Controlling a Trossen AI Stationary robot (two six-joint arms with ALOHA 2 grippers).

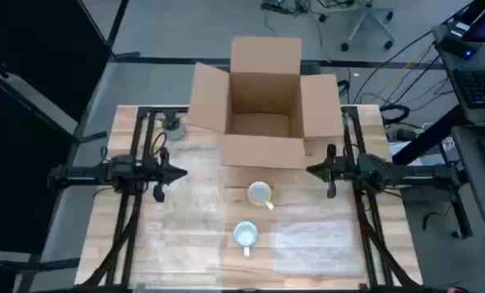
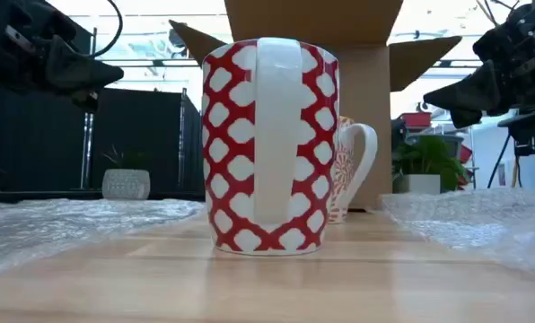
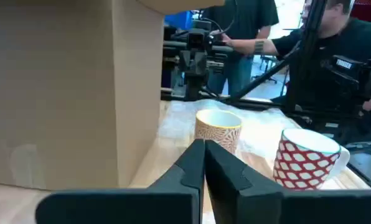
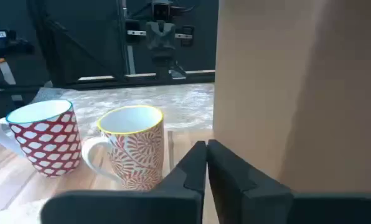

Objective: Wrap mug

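Two mugs stand upright on the wooden table. A red-and-white lattice mug [image 1: 245,234] [image 2: 267,148] [image 4: 42,137] is nearer the front edge. A yellow-rimmed mug with a red swirl pattern [image 1: 259,194] [image 3: 218,129] [image 4: 132,146] stands behind it, closer to the box. My left gripper [image 1: 182,172] [image 3: 204,163] hovers shut at the left, level with the patterned mug and well apart from it. My right gripper [image 1: 310,169] [image 4: 206,163] hovers shut at the right, next to the box's front corner. Neither touches anything.
An open cardboard box [image 1: 263,106] stands at the table's far middle, flaps spread. Bubble wrap lies on the table at the left [image 2: 70,220] and the right [image 2: 483,215] of the mugs. A small grey pot [image 1: 172,124] sits far left. People [image 3: 322,43] stand beyond the table.
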